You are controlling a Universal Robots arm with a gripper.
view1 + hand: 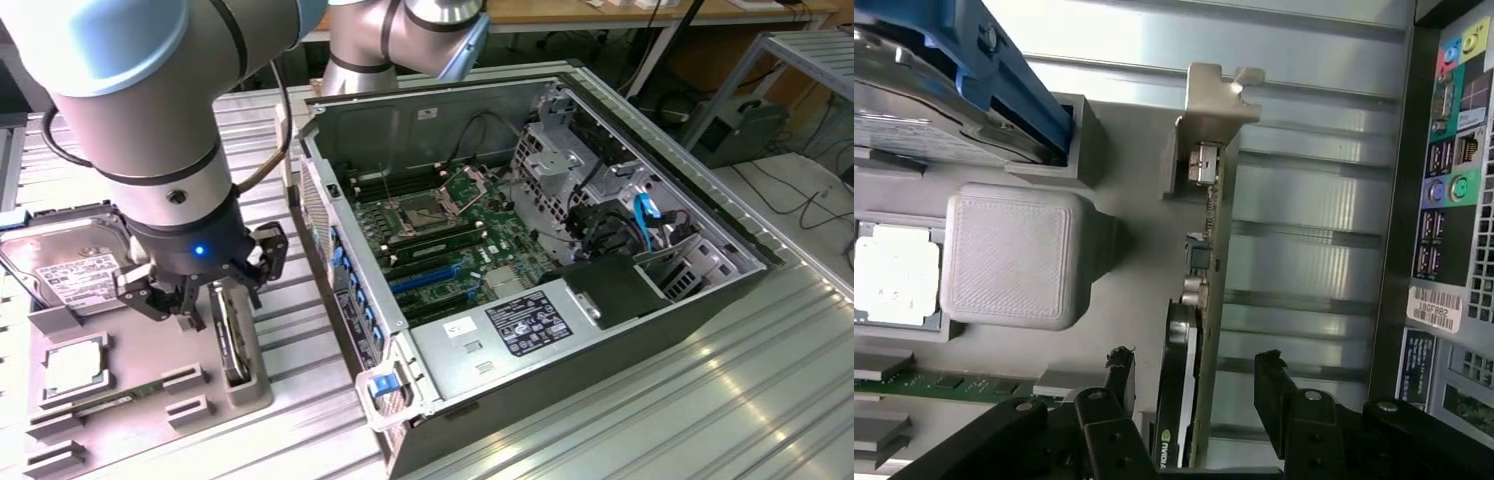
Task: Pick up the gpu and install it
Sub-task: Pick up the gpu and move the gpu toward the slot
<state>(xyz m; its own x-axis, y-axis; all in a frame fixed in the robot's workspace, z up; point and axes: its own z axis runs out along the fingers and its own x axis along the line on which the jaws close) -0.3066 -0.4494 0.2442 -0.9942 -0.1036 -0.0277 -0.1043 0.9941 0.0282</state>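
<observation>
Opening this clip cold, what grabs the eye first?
The big open computer case sits on the exterior view's right, motherboard and cables exposed. On that view's left the arm's gripper hangs low over the gpu, which stands on edge in a gray holder. The wrist view shows the open gripper straddling the card with gaps on both sides. A hard drive lies farther left.

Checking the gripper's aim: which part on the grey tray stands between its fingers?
The thin black gpu card with silver bracket, straddled by the open gripper; the silver hard drive and square CPU chip lie outside its fingers.
</observation>
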